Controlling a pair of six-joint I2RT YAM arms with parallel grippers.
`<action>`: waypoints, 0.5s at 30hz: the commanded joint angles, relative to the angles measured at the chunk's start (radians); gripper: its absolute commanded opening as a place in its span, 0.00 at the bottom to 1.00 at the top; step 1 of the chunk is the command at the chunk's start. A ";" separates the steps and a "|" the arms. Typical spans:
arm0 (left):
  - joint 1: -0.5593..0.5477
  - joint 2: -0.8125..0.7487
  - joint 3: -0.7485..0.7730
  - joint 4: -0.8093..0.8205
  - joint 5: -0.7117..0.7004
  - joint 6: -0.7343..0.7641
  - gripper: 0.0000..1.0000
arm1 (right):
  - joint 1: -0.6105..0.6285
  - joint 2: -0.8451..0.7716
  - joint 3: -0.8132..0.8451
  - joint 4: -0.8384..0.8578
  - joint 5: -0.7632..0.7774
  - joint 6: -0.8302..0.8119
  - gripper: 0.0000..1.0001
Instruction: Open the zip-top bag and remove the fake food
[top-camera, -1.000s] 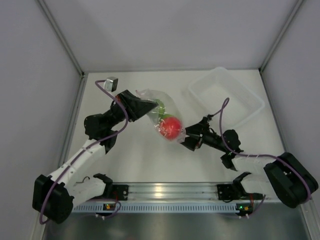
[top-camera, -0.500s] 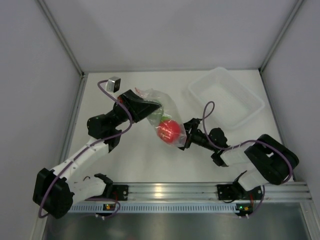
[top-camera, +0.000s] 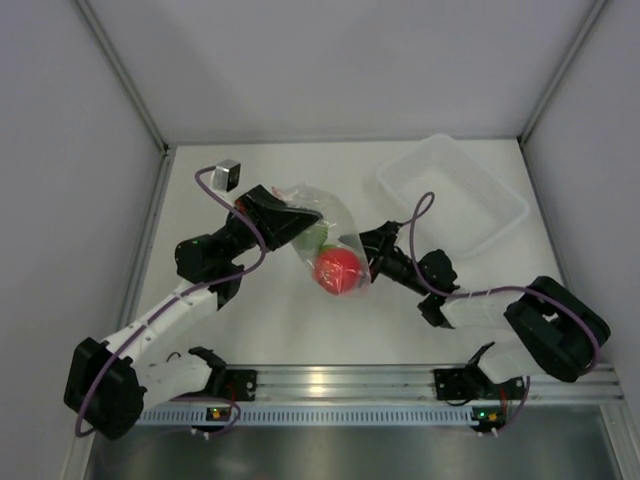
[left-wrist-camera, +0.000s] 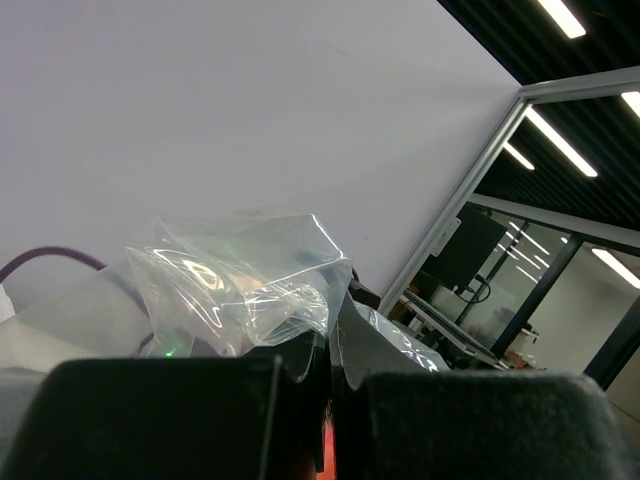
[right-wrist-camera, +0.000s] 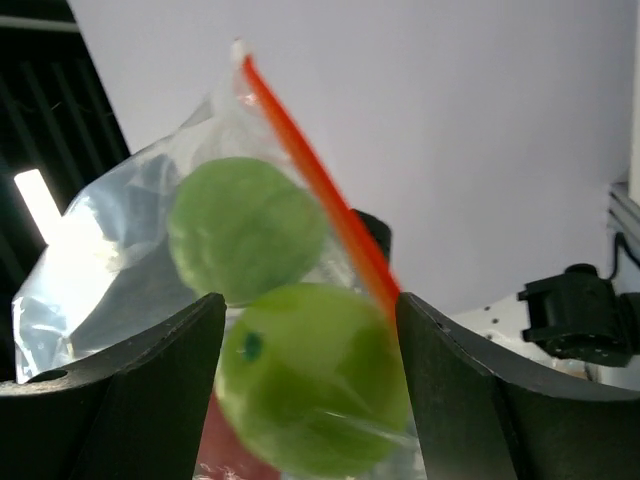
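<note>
The zip-top bag (top-camera: 328, 232) hangs off the table between the two arms. It holds a red ball (top-camera: 337, 270) low down and green balls (top-camera: 318, 238) above it. My left gripper (top-camera: 292, 222) is shut on the bag's upper left part; in the left wrist view crinkled plastic (left-wrist-camera: 240, 290) rises from its closed jaws (left-wrist-camera: 330, 350). My right gripper (top-camera: 366, 256) is open at the bag's right side. In the right wrist view its fingers (right-wrist-camera: 310, 300) straddle the bag, with two green balls (right-wrist-camera: 245, 230) and the red-orange zip strip (right-wrist-camera: 320, 190) between them. A bit of the red ball (right-wrist-camera: 215, 450) shows below.
A clear rigid tub (top-camera: 450, 195) stands at the back right, behind the right arm. White walls with metal posts close the table on the left, back and right. A metal rail (top-camera: 330, 385) with the arm bases runs along the near edge.
My right gripper has moved left and up, closing in on the bag's right side. The bag and the red ball have shifted slightly left and down. The left gripper keeps its hold.
</note>
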 joint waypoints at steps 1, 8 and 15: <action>-0.011 -0.015 -0.015 0.169 -0.034 0.018 0.00 | 0.037 -0.058 0.092 0.452 0.026 0.102 0.71; -0.026 0.005 -0.006 0.184 -0.029 0.020 0.00 | 0.076 -0.063 0.151 0.451 -0.023 0.076 0.72; -0.026 0.025 0.037 0.190 -0.006 -0.023 0.00 | 0.074 -0.072 0.171 0.321 -0.133 -0.089 0.74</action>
